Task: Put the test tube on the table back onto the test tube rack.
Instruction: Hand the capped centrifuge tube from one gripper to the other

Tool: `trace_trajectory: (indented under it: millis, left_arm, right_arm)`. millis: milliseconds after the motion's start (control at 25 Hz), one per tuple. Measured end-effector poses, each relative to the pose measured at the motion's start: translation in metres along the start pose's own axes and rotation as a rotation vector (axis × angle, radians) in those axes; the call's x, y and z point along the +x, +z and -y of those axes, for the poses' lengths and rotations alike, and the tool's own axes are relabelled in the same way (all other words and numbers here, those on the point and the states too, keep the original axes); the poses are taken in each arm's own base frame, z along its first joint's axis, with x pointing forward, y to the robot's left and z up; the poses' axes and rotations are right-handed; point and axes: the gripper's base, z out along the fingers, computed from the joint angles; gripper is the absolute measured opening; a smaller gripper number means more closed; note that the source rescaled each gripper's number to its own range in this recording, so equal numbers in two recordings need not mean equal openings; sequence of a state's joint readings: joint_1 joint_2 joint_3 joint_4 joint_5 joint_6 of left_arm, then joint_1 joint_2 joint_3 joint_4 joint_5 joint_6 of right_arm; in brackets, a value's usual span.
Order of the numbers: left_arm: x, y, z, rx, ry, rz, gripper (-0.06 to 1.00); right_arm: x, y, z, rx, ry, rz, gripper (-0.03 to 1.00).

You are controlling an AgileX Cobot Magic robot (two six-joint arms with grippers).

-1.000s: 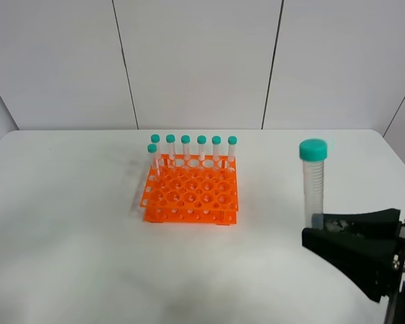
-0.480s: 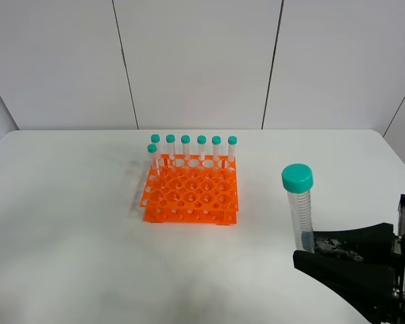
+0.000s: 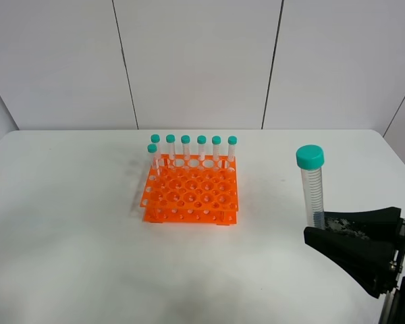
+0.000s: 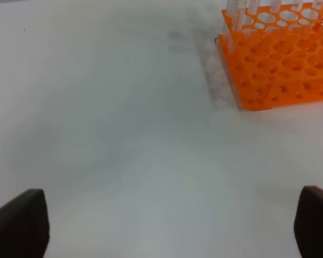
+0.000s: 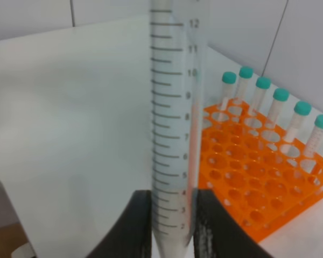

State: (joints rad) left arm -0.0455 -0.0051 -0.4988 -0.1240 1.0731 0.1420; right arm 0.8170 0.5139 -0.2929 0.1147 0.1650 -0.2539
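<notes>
Test tube point(image 3: 311, 192) being held upright over the right side of the table point(image 3: 67, 223), right gripper point(image 3: 317, 224) clamping its lower end, test tube rack point(image 3: 191, 197) sitting well apart to the left, carrying seven capped tubes point(image 3: 201, 148) along its far edge, left gripper point(image 4: 167, 226) hanging spread wide, gripping nothing.

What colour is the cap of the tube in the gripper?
Teal-green. The cap shows best in the exterior high view.

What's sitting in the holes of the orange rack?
Seven green-capped tubes stand in the rack: six along the back row, one just in front at the left end. The other holes look empty. The tubes' tips are hidden by the rack.
</notes>
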Motion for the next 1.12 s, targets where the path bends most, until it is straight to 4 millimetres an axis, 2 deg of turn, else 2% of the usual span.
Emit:
trace_trajectory:
  millis: [400, 600, 760, 880, 1120]
  left_arm:
    - [0.0, 0.0, 0.001, 0.014, 0.038, 0.004, 1.0]
    - [-0.009, -0.007, 0.006, 0.219, 0.136, 0.077, 1.0]
    - [-0.019, -0.005, 0.007, 0.452, 0.294, 0.145, 1.0]
    - [-0.029, 0.0, 0.011, 0.568, 0.337, 0.177, 1.0]
    - [-0.065, 0.026, 0.03, 0.604, 0.344, 0.313, 1.0]
  right_arm:
    - [0.0, 0.0, 0.0, 0.002, 0.001, 0.004, 0.03]
    - [0.001, 0.0, 0.0, 0.001, 0.001, 0.001, 0.03]
    - [0.001, 0.0, 0.0, 0.001, -0.001, 0.001, 0.03]
    - [0.001, 0.0, 0.0, 0.0, -0.002, -0.005, 0.03]
    - [0.002, 0.0, 0.0, 0.003, -0.021, -0.007, 0.03]
